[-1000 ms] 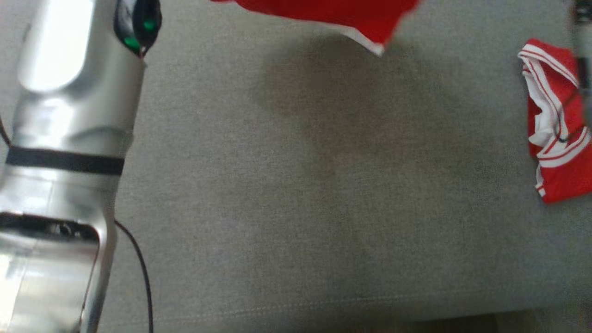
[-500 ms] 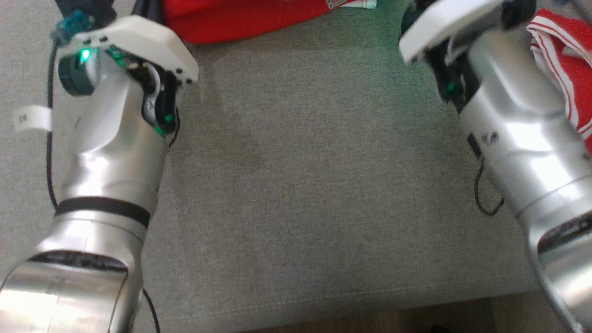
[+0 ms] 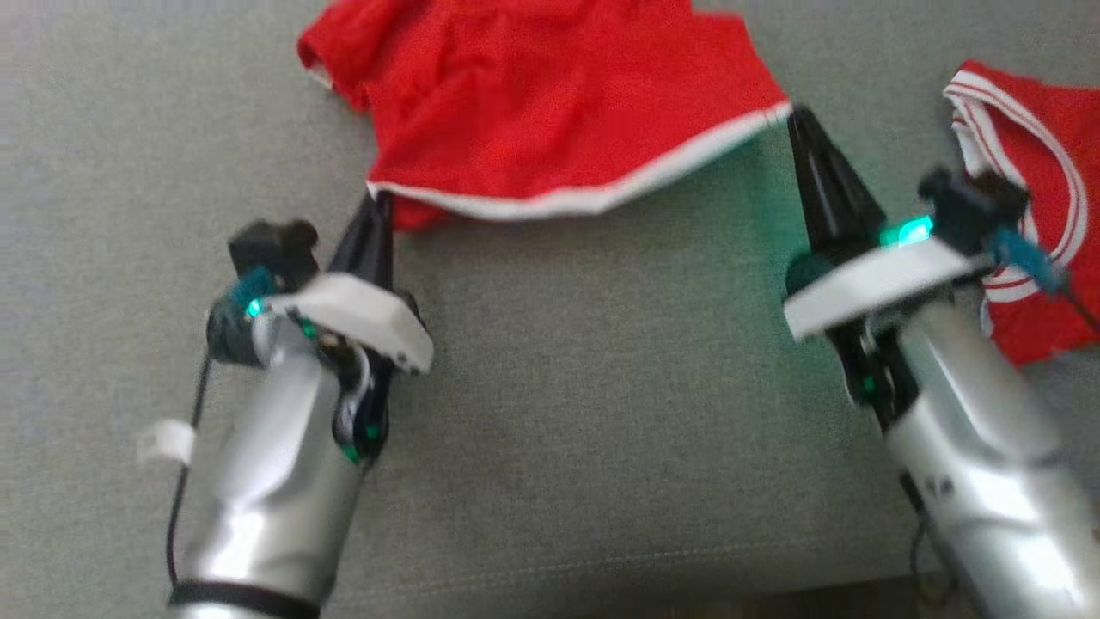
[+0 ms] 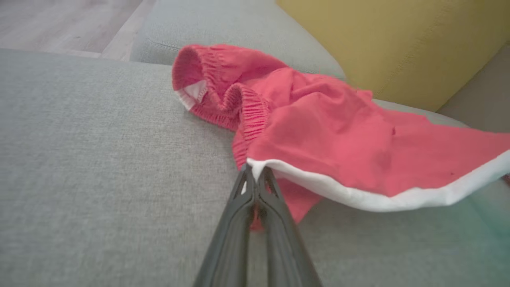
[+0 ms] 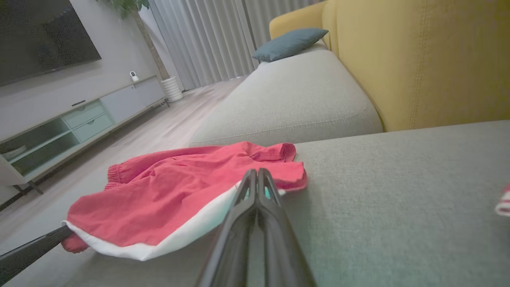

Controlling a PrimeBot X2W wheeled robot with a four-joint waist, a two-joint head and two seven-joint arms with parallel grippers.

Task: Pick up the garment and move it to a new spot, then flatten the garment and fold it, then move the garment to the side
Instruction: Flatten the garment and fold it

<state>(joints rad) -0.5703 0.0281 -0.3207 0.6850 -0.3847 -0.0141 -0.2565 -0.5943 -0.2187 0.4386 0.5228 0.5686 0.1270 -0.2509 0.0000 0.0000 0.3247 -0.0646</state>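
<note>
Grey sofa cushion [image 3: 584, 413] fills the head view, with a yellow backrest [image 4: 390, 44] behind it in the wrist views. At 12 o'clock lie the red shorts [image 3: 550, 112], waistband bunched on the left side. The left gripper [image 3: 378, 206] has its fingers pinched together on one corner of the white hem [image 3: 584, 199] at 10 o'clock. The right gripper [image 3: 795, 120] is clamped on the opposite corner at 2 o'clock, and the hem sags between them.

A second ago the shorts hung in the air above their shadow. Now most of the fabric rests on the cushion, so the move looks nearly finished and flattening comes next.

Another red-and-white garment [image 3: 1040, 215] sits at 3 o'clock. A white tag [image 3: 168, 440] on the left arm's cable is too blurred to read, and no brand is legible.
</note>
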